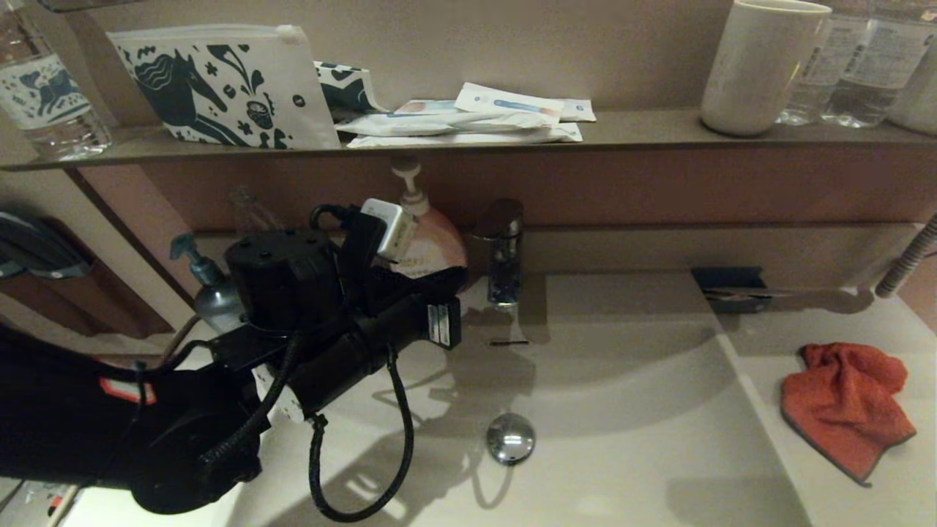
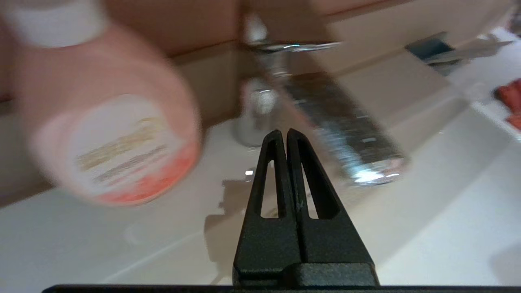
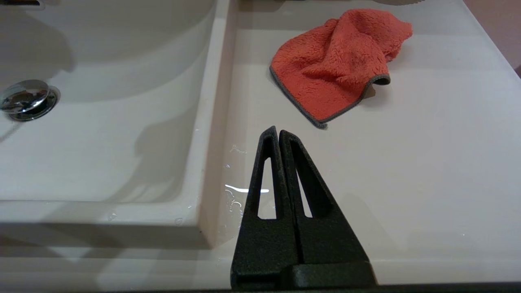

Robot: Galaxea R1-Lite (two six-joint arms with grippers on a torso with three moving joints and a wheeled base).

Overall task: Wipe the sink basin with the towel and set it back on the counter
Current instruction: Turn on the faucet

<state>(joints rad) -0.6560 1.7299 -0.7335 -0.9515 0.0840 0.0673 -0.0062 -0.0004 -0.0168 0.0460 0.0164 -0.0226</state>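
The orange-red towel (image 1: 845, 410) lies crumpled on the off-white counter (image 1: 908, 329), to the right of the sink basin (image 1: 629, 410). The basin holds only its chrome drain plug (image 1: 510, 438) and overflow slot (image 1: 509, 342). My left arm (image 1: 351, 344) reaches over the basin's back left. Its gripper (image 2: 283, 132) is shut and empty, pointing at the faucet base beside the pink soap bottle (image 2: 114, 134). My right gripper (image 3: 278, 131), out of the head view, is shut and empty above the counter (image 3: 427, 162). The towel (image 3: 338, 65) lies a short way beyond its tips.
The chrome faucet (image 1: 504, 252) and pink pump bottle (image 1: 428, 245) stand at the basin's back, with a teal pump bottle (image 1: 212, 293) to the left. A dark dish (image 1: 732, 287) sits at the back right. The brown shelf above carries pouches, a cup (image 1: 761, 66) and water bottles. Water drops (image 3: 232, 195) lie by the basin rim.
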